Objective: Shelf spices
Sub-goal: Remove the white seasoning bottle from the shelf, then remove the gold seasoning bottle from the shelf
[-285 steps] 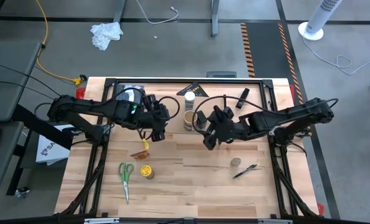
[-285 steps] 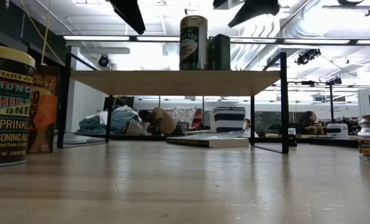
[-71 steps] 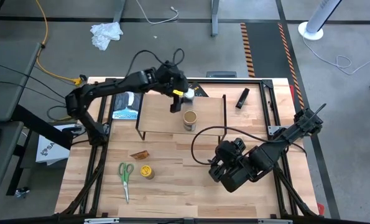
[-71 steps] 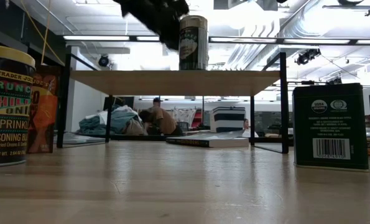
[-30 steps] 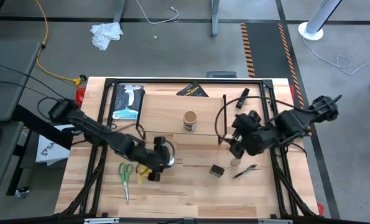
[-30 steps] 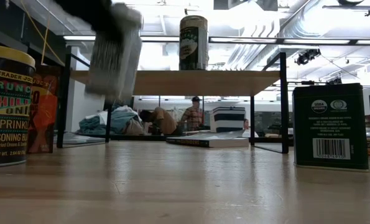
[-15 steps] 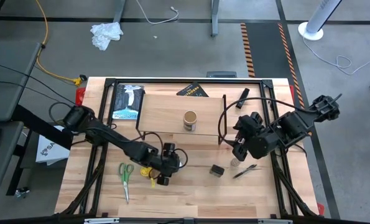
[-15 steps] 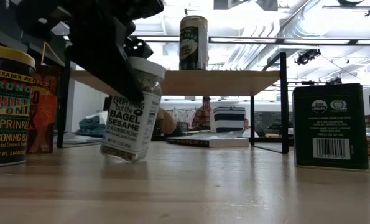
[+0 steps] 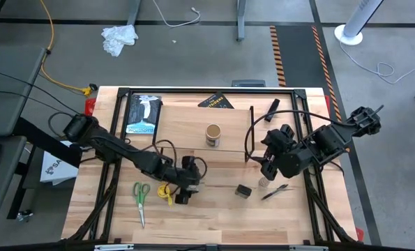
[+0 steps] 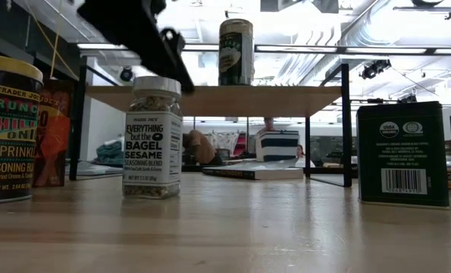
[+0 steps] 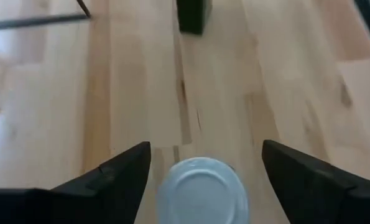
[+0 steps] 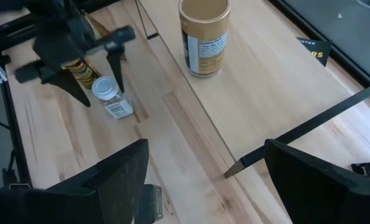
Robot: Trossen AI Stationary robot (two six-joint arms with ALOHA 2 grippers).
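The white-lidded spice jar (image 10: 153,136) stands upright on its base on the table, near the middle (image 9: 194,185). My left gripper (image 11: 206,146) hovers open just above it, a finger on either side of the white lid (image 11: 202,190), with a gap to each. A tan round jar (image 9: 213,134) stands on the shelf's clear top (image 9: 186,129). The yellow-lidded jar (image 10: 9,129) and the orange-brown packet (image 10: 52,136) are at the left, the black tin (image 9: 243,191) at the right. My right gripper (image 9: 265,166) waits open, high over the table's right part.
Green-handled scissors (image 9: 141,195) lie near the front left. A small jar (image 9: 263,183) and a black marker (image 9: 273,193) lie right of the black tin. Two books (image 9: 141,115) (image 9: 216,102) lie at the far edge. The shelf's black legs (image 9: 251,132) stand mid-table.
My left gripper has come down toward the table's front with the white-lidded jar. The jar met the table tilted and now stands upright on its base. The gripper has opened and let go of it, and stays just above the lid.
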